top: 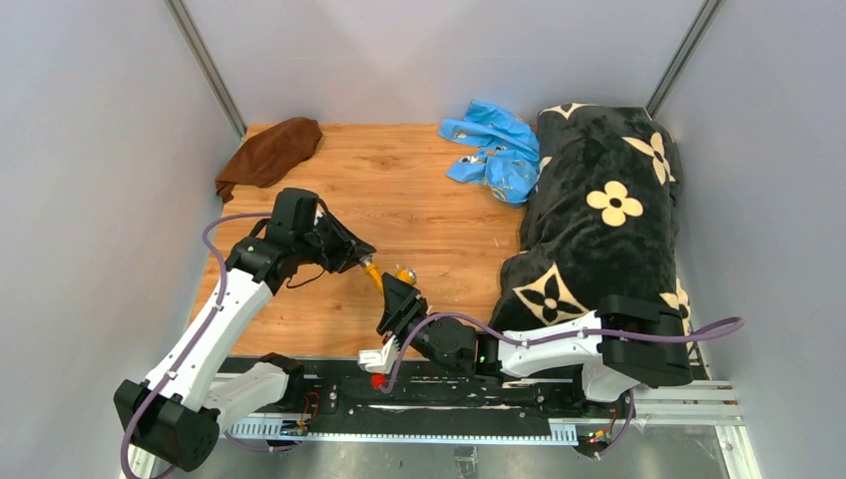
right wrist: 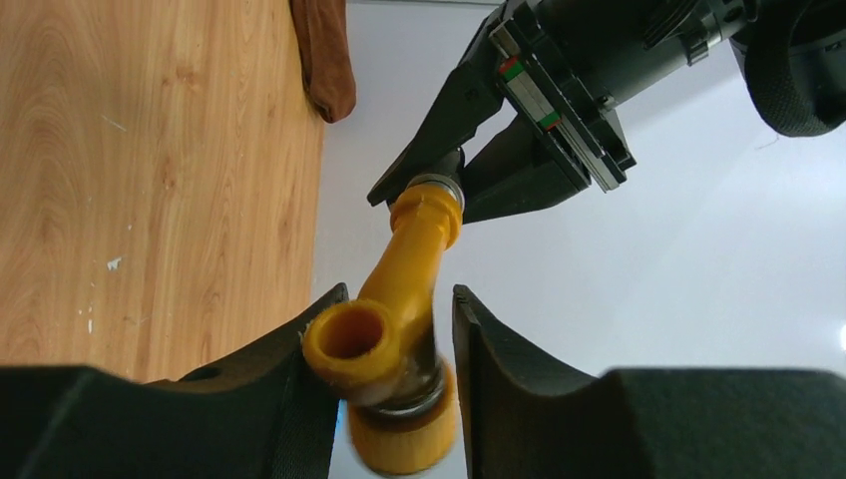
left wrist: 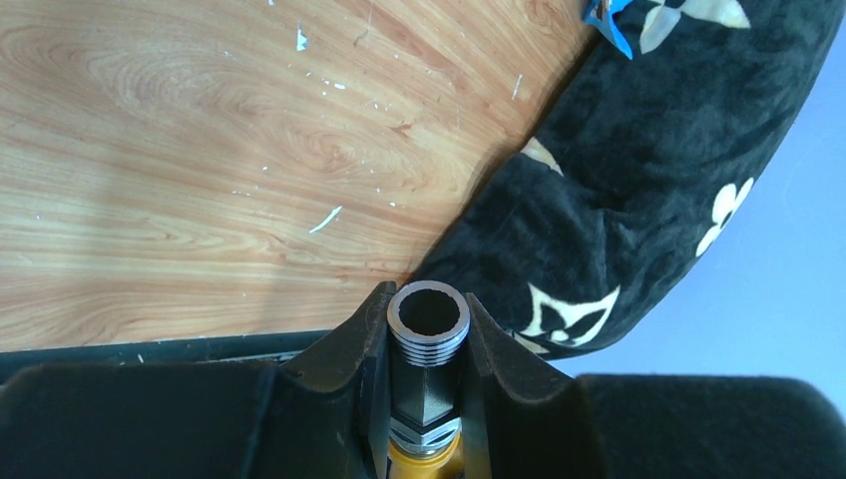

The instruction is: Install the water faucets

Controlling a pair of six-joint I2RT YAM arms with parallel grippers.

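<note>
Brass-orange bent tap spout (right wrist: 404, 269) is held above the wooden surface (top: 429, 210). Left fingers (left wrist: 344, 354) clamped on its silver threaded end. Right fingers (right wrist: 289, 374) flank the other end; blurred, cannot tell if gripping. Black flower-patterned blanket (top: 609, 200) close at right. Blue plastic bag (top: 494, 150) and brown cloth (top: 269, 150) lie at the far edge.

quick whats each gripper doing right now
left gripper: closed, holding the faucet spout by its threaded silver end.
right gripper: jaws straddle the spout's other end; whether it grips cannot be told.
</note>
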